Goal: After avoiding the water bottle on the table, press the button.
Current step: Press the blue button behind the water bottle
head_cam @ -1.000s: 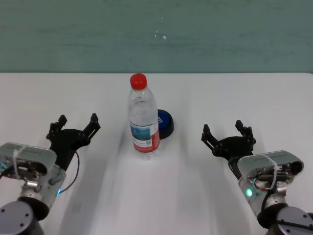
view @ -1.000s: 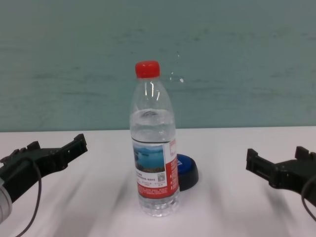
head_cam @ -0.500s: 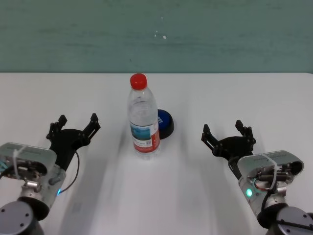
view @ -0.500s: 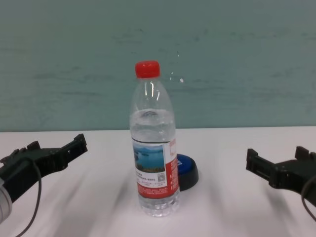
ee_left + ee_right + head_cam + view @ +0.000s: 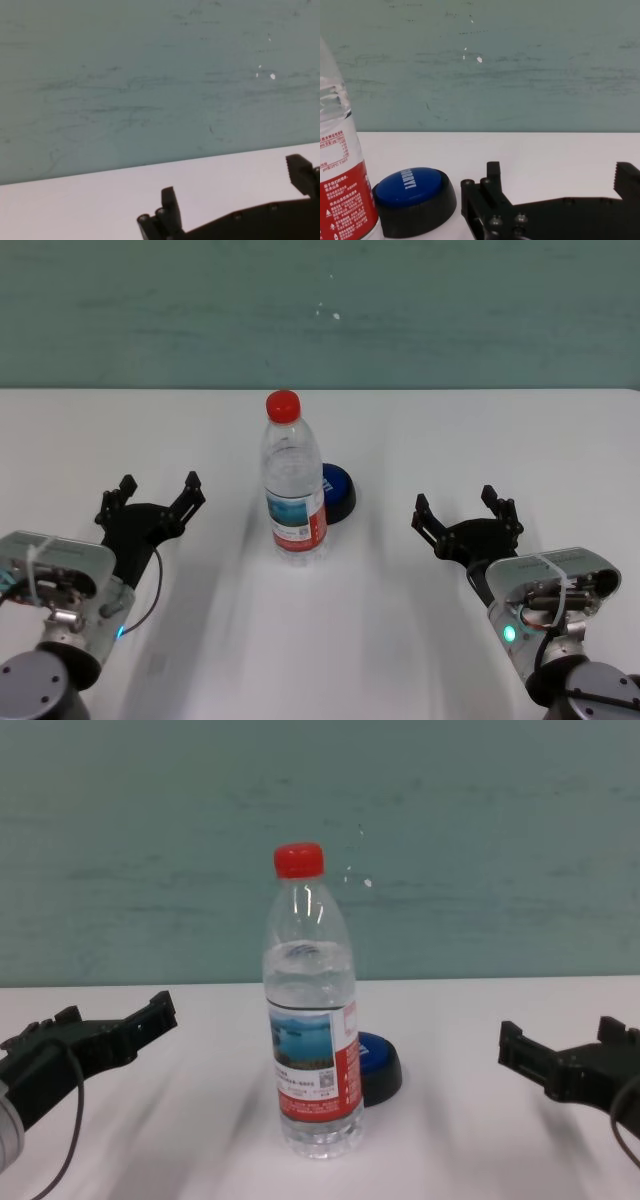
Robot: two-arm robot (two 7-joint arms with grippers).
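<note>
Button [image 5: 338,492] sits mid-table [image 5: 400,660], tucked behind water bottle [image 5: 295,480] at its 1 o'clock. Left gripper [image 5: 152,497] at bottle's 9 o'clock, fingers spread, empty. Right gripper [image 5: 466,510] at 3 o'clock, fingers spread, empty.

- Head view: looks forward and down from above and behind both arms, taking in the left gripper [image 5: 155,487], the right gripper [image 5: 466,509], and the water bottle [image 5: 294,480] upright between them on the table [image 5: 400,640].
- Chest view: sits lower, near table height, faces forward; water bottle [image 5: 310,1030] close and central, button [image 5: 380,1065] just behind it; shares both with the head view.
- Left wrist view: rides just behind the left gripper [image 5: 235,200], faces the green wall [image 5: 150,75].
- Right wrist view: rides just behind the right gripper [image 5: 560,185], near the button [image 5: 412,192]; shares bottle and button with the chest view.
</note>
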